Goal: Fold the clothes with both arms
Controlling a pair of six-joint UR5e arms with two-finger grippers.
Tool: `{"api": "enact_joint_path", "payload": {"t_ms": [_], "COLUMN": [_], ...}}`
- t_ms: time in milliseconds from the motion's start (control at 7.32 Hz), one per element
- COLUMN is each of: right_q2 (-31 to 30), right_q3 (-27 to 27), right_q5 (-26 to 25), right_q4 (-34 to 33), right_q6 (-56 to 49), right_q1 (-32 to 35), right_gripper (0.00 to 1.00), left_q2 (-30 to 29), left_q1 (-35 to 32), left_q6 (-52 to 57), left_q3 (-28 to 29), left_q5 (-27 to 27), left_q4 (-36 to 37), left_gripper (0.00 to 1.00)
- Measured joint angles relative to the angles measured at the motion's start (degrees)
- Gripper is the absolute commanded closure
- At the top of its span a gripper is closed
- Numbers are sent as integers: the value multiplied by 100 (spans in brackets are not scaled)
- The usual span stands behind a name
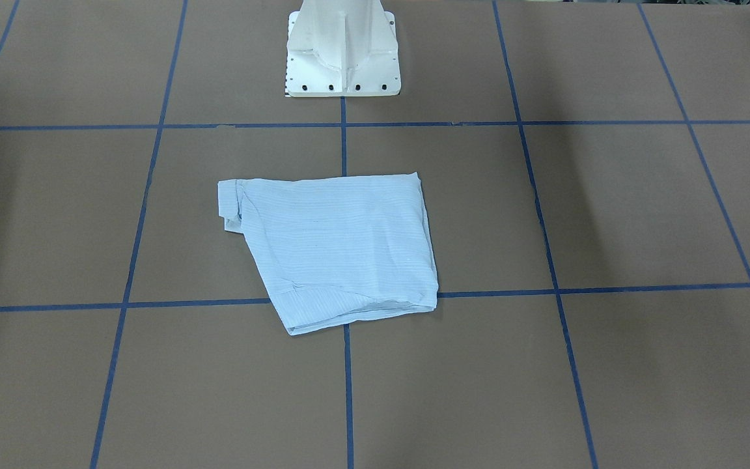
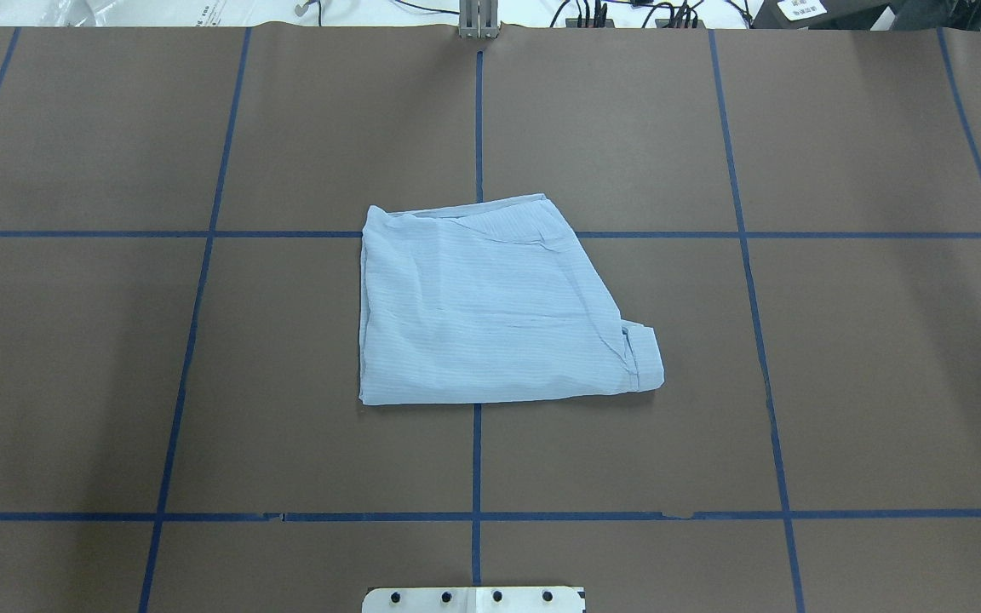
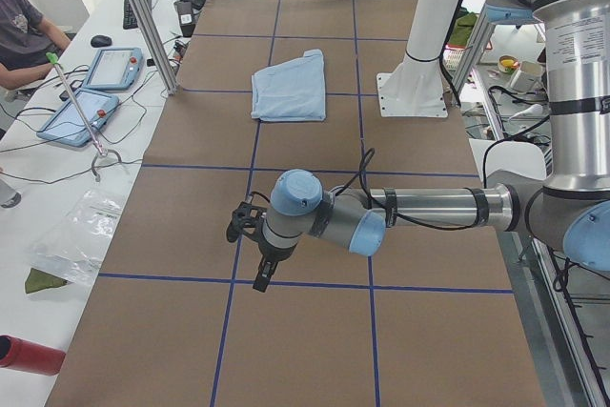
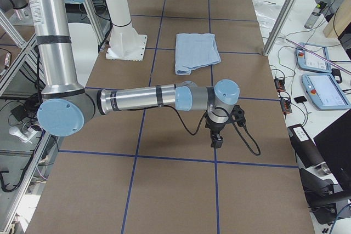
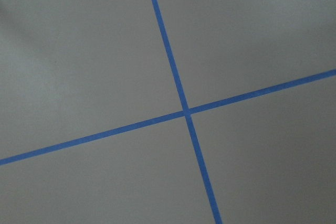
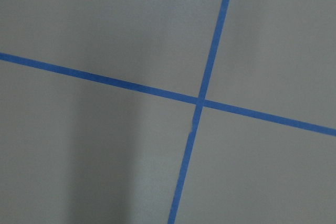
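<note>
The table (image 2: 73,383) is what I steer by: brown, cut into squares by blue tape lines (image 2: 478,451), with the white pedestal (image 1: 342,58) at the robot's edge.

The left arm (image 3: 429,207) reaches out low over the table's left end and the right arm (image 4: 137,98) over its right end. Both are well apart from the shirt (image 2: 482,315).

The shirt lies flat in the middle of the table, across the centre tape line, folded into a compact shape with one slanted side.

The left gripper (image 3: 262,278) and right gripper (image 4: 216,142) both point down over tape crossings. I only get them from the side cameras, so I cannot tell whether either claw is spread or pressed together. Both wrist cameras show bare table and tape, nothing held.

A small rolled lump (image 2: 644,362) sticks out at the shirt's corner nearest the robot's right.

I judge the folding nearly finished. If I make one more fold, I would bring both claws in together to the two corners of one straight edge, pinch all layers of this thin cloth, lift low and level, and lay it over so the slant and the lump end up tucked in.
</note>
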Motion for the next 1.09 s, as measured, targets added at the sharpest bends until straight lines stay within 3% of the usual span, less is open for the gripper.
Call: {"api": "enact_joint_path", "payload": {"t_ms": [410, 820, 1093], "right_q2": [-353, -596, -646], "right_q3": [-60, -43, -54], "right_q5": [88, 596, 662], "right_q4": [234, 302, 320], "right_q6": [86, 817, 977], "right_q1": [207, 219, 219], "right_gripper": [0, 0, 0], "left_q2": [-77, -147, -151], "left_q1": [-14, 1, 5], "left_q6": [-26, -35, -32], "left_q3": [233, -308, -430], "left_q5": [133, 95, -72], "left_q4": [49, 1274, 1749], "left_gripper": [0, 0, 0]}}
